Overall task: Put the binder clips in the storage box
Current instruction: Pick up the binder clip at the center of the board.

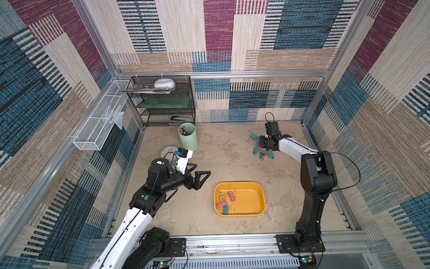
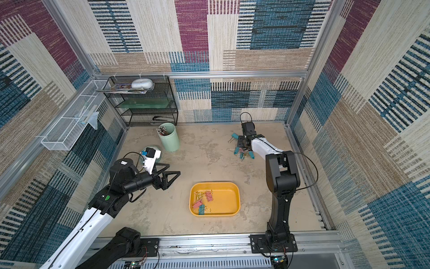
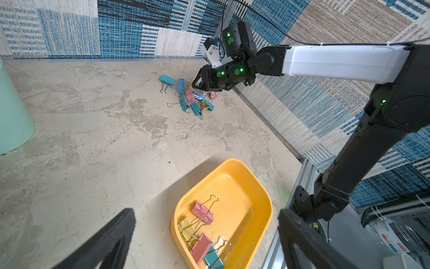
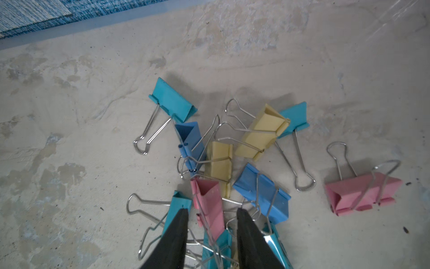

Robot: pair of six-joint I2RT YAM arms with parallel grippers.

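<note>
A pile of binder clips (image 1: 261, 151) (image 2: 242, 151) (image 3: 193, 100) in teal, blue, pink and yellow lies at the back right of the table. My right gripper (image 4: 212, 210) (image 1: 261, 145) is lowered into the pile. Its fingers stand apart on either side of a pink clip (image 4: 208, 202), with a gap showing on both sides. The yellow storage box (image 1: 251, 200) (image 2: 223, 200) (image 3: 235, 186) sits at the front centre and holds several clips (image 1: 224, 201) (image 3: 202, 210). My left gripper (image 1: 203, 169) (image 2: 174, 169) hovers wide open and empty, left of the box.
A mint-green cup (image 1: 188, 137) of pens and a small clock (image 1: 168, 152) stand at the back left. Behind them is a black mesh shelf (image 1: 162, 102). A white wire basket (image 1: 102, 118) hangs on the left wall. The right wall runs close beside the clip pile.
</note>
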